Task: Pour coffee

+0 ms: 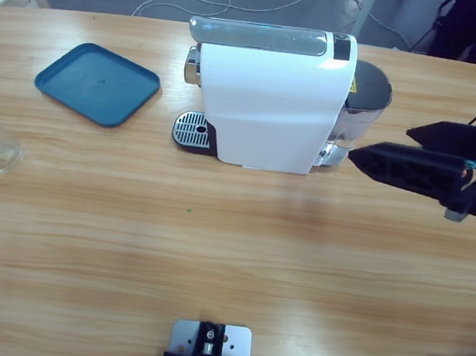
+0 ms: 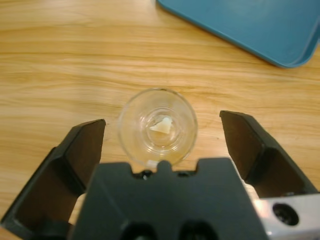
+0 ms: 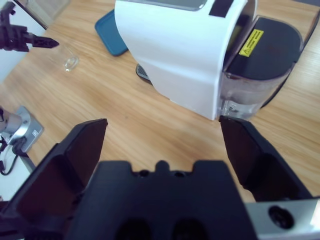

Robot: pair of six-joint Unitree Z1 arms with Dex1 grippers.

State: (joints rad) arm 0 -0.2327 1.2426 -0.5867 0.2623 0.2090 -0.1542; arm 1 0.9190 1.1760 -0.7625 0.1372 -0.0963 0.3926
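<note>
Left gripper (image 2: 160, 130) is spread wide and holds nothing; the small clear glass (image 2: 157, 126) stands upright between its jaws, touching neither, mouth toward the camera. Relative to the coffee machine (image 1: 270, 95), the glass (image 1: 2, 157) sits well apart, past the blue tray (image 1: 98, 83) on the drip-grate (image 1: 192, 129) side. No coffee shows in the glass. Right gripper (image 3: 162, 135), also released and empty, hangs near the machine's water tank (image 3: 265, 65), so the left arm is far nearer the glass.

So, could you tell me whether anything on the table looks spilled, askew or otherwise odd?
Nothing is spilled or tipped. The one oddity: the small clear glass, upright between the open jaws of the left tool, looks empty, with no dark liquid in it, and it stands far from the coffee machine, near the blue tray.
</note>
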